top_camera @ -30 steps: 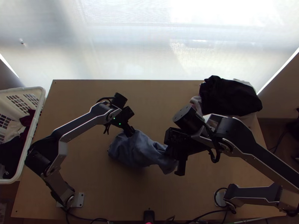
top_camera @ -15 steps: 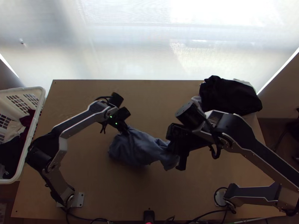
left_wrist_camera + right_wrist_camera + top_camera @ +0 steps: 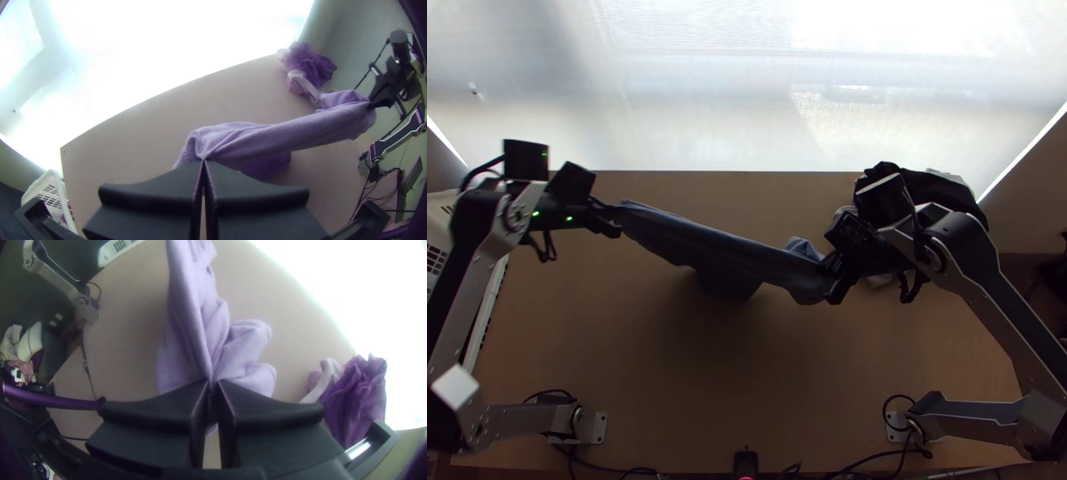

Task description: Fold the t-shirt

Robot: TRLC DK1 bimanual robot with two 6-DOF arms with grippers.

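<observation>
The left gripper (image 3: 613,219) has swung toward the basket (image 3: 488,310), the right gripper (image 3: 837,276) toward the far edge of the table (image 3: 731,175). Both pinch the t-shirt (image 3: 735,250), drawn out between them.

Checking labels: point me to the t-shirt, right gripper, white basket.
T-shirt (image 3: 284,137): left wrist view, middle of the stretched cloth.
Right gripper (image 3: 214,382): right wrist view, midway between its fingertips, at the pinched cloth.
White basket (image 3: 106,255): right wrist view, wall beside the slots.
</observation>
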